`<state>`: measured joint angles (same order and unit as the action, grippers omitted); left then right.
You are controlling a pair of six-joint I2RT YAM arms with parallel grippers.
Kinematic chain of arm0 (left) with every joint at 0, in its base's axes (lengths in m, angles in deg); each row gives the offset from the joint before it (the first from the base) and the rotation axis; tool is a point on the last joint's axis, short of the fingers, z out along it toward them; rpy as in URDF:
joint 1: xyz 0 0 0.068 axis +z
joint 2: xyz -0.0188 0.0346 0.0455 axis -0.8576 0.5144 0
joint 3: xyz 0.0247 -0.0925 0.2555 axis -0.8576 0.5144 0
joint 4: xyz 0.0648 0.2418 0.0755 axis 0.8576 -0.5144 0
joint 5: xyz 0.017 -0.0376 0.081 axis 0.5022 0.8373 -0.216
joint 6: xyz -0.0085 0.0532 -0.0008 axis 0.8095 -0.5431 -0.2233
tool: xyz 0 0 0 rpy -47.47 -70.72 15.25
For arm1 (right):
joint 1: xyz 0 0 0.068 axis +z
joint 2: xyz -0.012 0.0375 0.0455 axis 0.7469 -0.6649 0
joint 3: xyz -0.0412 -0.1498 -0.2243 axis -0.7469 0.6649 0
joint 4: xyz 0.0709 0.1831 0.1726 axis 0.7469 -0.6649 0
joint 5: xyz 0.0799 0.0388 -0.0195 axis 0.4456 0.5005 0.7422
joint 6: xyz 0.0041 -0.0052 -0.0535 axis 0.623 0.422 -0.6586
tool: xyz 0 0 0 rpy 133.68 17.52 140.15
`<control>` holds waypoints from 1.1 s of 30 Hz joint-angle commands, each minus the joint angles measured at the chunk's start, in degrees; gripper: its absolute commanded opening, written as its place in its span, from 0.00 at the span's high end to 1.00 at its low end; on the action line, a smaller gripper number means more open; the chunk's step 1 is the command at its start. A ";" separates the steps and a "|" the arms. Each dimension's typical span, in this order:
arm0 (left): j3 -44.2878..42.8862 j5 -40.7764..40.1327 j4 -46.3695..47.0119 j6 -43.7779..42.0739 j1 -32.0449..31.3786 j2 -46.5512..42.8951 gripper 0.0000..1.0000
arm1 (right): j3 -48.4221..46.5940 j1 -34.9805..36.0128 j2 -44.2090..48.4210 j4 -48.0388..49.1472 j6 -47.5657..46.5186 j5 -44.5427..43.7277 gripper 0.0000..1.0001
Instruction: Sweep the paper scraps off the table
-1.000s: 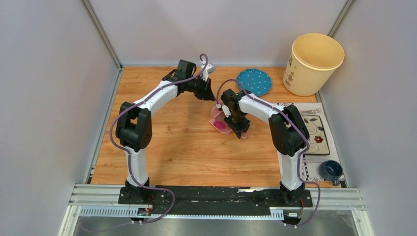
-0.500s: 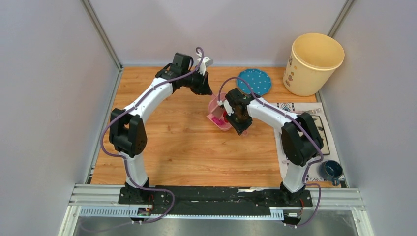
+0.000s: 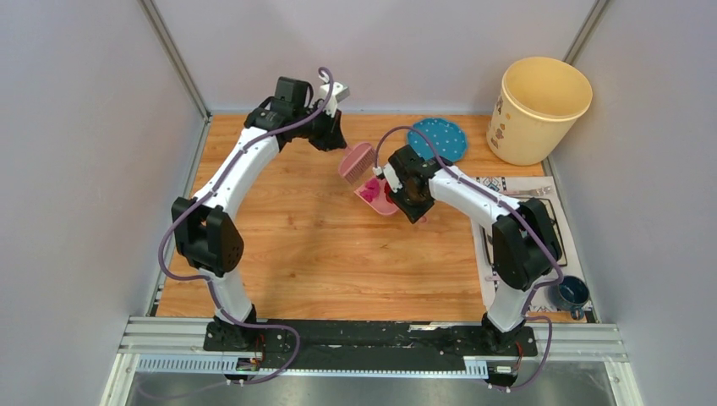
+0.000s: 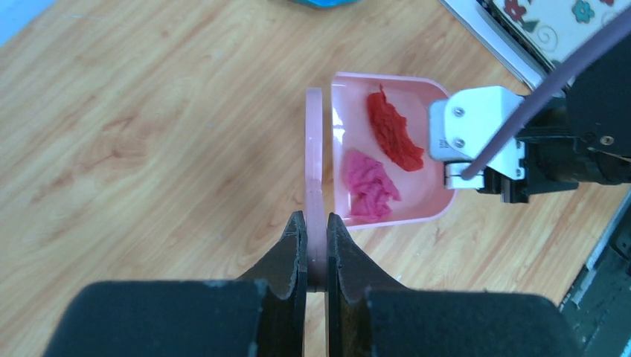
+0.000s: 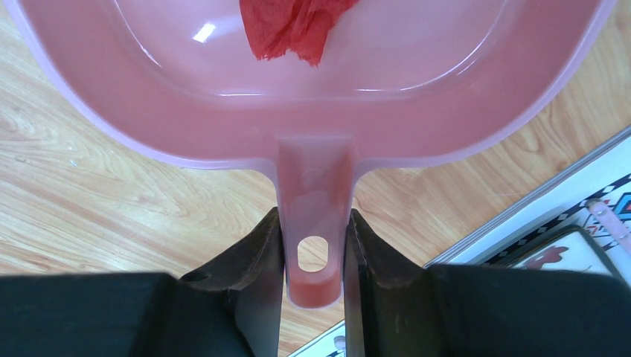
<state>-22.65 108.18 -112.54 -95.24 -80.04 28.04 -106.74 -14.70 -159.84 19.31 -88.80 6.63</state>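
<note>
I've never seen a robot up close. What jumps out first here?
A pale pink dustpan mid-table, its handle in the right arm's fingers, holds red and pink paper scraps. Beside it, the left arm's fingers pinch a matching brush. A big yellow bucket stands at the far right corner.

White arms [image 3: 237,165], black joints [image 3: 207,241], trailing purple cables [image 3: 161,254].

The left end effector [image 3: 341,145] has pulled back toward the far-left corner, lifting the brush [image 3: 357,161] clear of the dustpan [image 3: 374,195]. The right end effector [image 3: 404,196] has carried the dustpan slightly farther away.
</note>
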 commanded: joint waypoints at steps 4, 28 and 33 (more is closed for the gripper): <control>-5.71 2.26 0.97 1.18 3.68 -2.96 1.00 | -4.18 0.30 3.60 1.21 -1.77 1.89 1.00; 19.32 1.39 4.05 -2.42 17.83 -13.94 1.00 | -56.99 -24.28 -14.24 -27.18 1.04 -4.16 1.00; 22.23 2.52 2.64 -3.83 18.01 -16.75 1.00 | -62.80 -32.56 -12.49 -23.77 1.04 -6.44 1.00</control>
<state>-1.12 108.88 -110.53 -96.44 -62.38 15.69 -163.80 -42.00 -175.51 -4.49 -88.62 3.60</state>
